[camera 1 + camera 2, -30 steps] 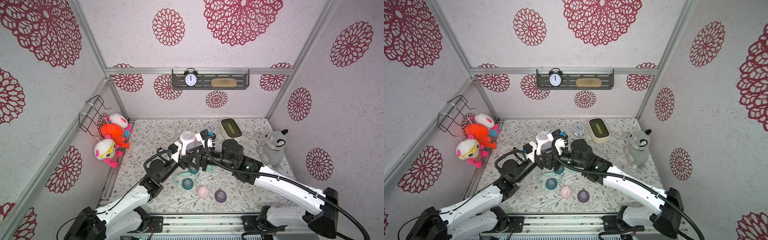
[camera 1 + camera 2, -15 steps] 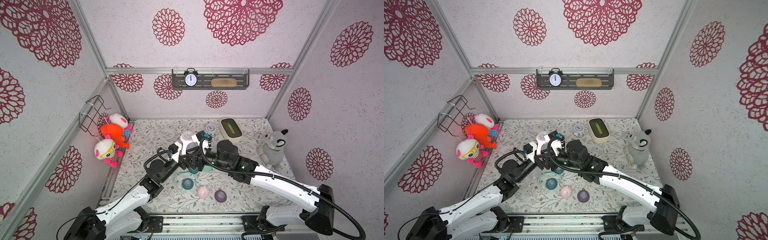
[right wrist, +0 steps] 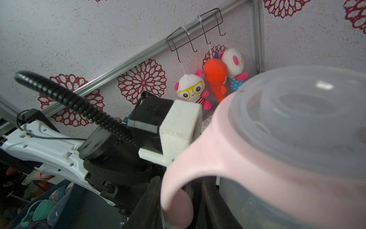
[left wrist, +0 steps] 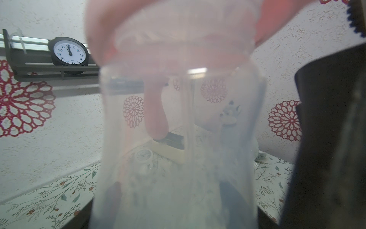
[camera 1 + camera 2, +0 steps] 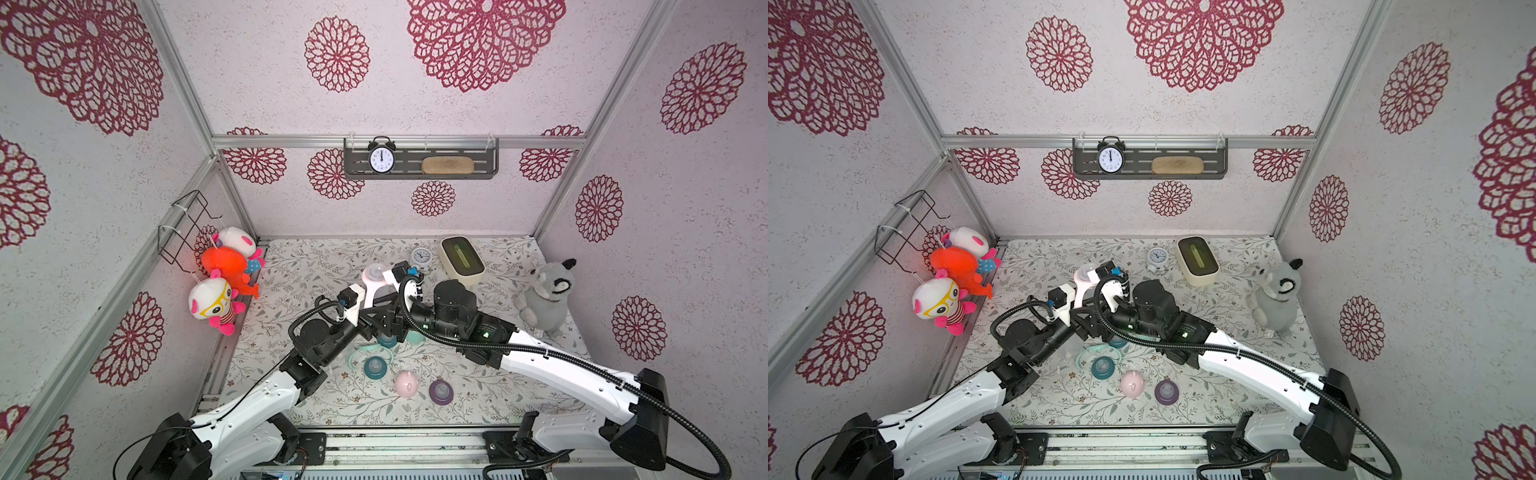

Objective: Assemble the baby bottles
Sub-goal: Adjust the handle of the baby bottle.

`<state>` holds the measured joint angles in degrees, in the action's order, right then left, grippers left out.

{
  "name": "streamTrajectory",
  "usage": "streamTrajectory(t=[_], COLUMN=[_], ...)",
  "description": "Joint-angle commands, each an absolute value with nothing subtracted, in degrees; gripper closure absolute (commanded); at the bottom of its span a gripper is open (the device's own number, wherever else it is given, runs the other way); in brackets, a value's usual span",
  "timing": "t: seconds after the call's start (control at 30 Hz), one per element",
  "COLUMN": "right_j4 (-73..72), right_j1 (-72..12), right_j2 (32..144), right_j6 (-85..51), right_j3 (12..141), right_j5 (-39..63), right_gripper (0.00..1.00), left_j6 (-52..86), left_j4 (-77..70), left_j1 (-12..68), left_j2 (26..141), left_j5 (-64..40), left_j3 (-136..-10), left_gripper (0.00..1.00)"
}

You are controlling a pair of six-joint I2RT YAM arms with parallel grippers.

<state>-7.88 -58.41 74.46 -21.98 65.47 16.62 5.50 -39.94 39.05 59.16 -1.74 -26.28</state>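
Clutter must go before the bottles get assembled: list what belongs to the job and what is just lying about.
Job: pink-ringed bottle, mint handle ring, teal nipple collar, pink dome cap, purple nipple collar.

Lying about: white alarm clock, cream box, grey plush, hanging plush toys, shelf clock.

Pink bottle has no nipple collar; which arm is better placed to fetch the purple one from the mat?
Right, probably. The left gripper is shut on the pink bottle, holding it up, and the purple collar lies on the mat nearer the right arm.
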Motion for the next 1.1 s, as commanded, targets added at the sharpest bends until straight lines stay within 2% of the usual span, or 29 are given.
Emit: streamTrajectory(t=[0.0,0.17,0.33,1.07], right_j4=[-10.6,-11.9,-16.2,-20.8], right_j1=[-58.9,-58.9,-58.9,-59.1], right_j2=[73.5,73.5,72.5,71.9], right_j6=[-20.7,-20.8,-22.4,-19.7], right_j3=[67.5,66.7,64.2,57.9], right_j5=[16.0,16.7,17.6,20.1], right_gripper=[0.69,0.85,0.95,1.00], left_j6=[4.3,4.4,5.1,6.8], left_j4=[-41.0,-41.0,-43.5,-43.6], left_j1=[39.6,39.6,39.6,39.6], left_j2=[58.5,58.4,57.8,57.5], left_j5=[-1.3,-1.2,-0.5,0.4], left_j3=[-26.4,-26.4,-25.6,-28.0], left_gripper=[1.00,1.00,1.00,1.00])
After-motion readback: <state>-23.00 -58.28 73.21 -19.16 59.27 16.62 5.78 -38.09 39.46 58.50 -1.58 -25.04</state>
